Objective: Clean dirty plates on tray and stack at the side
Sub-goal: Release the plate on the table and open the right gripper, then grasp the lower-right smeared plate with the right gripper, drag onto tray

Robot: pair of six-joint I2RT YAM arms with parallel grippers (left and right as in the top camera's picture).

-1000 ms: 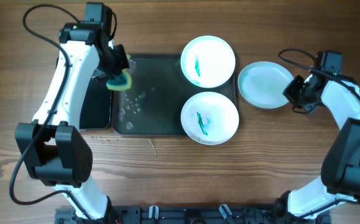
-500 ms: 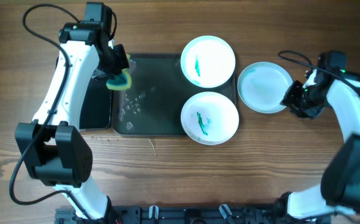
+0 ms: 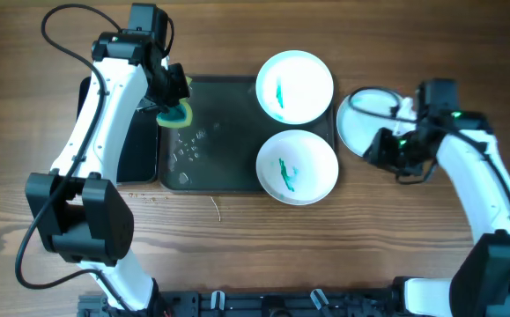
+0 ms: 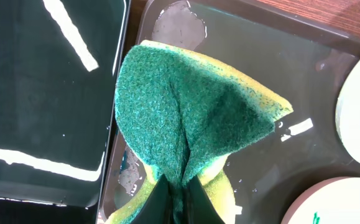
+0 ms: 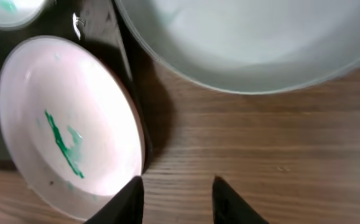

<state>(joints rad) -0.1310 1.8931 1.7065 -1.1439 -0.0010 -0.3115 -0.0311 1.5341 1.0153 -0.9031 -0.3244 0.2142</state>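
Two dirty plates lie on the right side of the dark tray [image 3: 219,141]: the far one [image 3: 295,85] and the near one [image 3: 297,166], each with a teal-green streak. A plain white plate [image 3: 360,119] rests on the wood right of the tray. My left gripper [image 3: 170,92] is shut on a folded green-and-yellow sponge [image 3: 177,114] [image 4: 186,118] above the tray's far left corner. My right gripper [image 3: 380,151] [image 5: 176,182] is open over bare wood, between the near dirty plate [image 5: 61,137] and the plain plate [image 5: 248,43], holding nothing.
A deeper black container [image 3: 140,154] [image 4: 43,93] sits against the tray's left side. Water drops and puddles lie on the tray floor [image 4: 260,56]. Cables trail from both arms over the wooden table [image 3: 237,229].
My right gripper opened and moved left, from the plain plate's right rim to its near-left edge beside the near dirty plate. The left arm shifted slightly with the sponge.
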